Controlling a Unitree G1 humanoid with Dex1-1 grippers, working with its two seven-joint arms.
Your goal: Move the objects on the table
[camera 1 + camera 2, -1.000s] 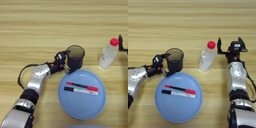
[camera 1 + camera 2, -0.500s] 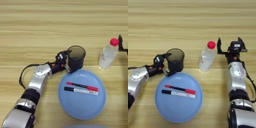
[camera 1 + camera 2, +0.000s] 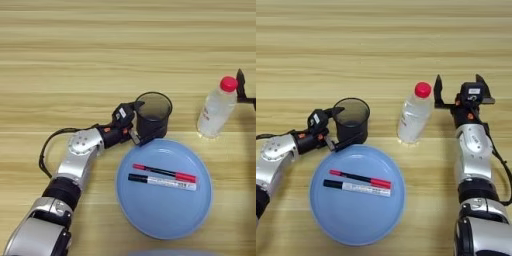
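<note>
Across the wooden table (image 3: 100, 45), a light-blue plate (image 3: 165, 210) sits nearest, carrying two markers (image 3: 162, 177) side by side. Right of centre stands the clear bottle (image 3: 414, 114), the right gripper (image 3: 458, 90) spread open just right of it. Left, the left gripper (image 3: 137, 122) grasps the dark cup (image 3: 152, 115).

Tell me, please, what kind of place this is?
Probably a robot test bench: a bare wooden table with only a cup, a bottle and a plate holding two markers.
</note>
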